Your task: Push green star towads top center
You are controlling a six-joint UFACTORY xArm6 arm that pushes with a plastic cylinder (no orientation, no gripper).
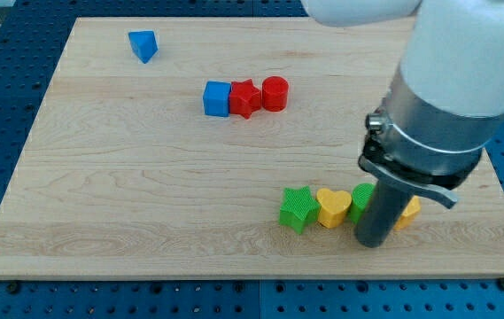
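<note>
green star (pixel 297 208) sits low on the wooden board (pixel 127 204), at about five o'clock from the board's middle, at the nine o'clock end of a row: a yellow heart (pixel 333 207) touches it at three o'clock, then a green block (pixel 361 200) and a yellow block (pixel 408 210), both half hidden behind my rod so i can't tell their shapes. my tip (pixel 374 243) is down at the board near that row, just at five o'clock of the heart and well clear of the star; it holds nothing, being only a rod. up toward twelve o'clock a blue cube (pixel 217 98), red star (pixel 244 97) and red cylinder (pixel 275 93) stand touching, with a blue wedge-like block (pixel 143 45) at eleven. by my reckoning the push has not begun: the star is far from top centre, and i must first get to its six o'clock side.
</note>
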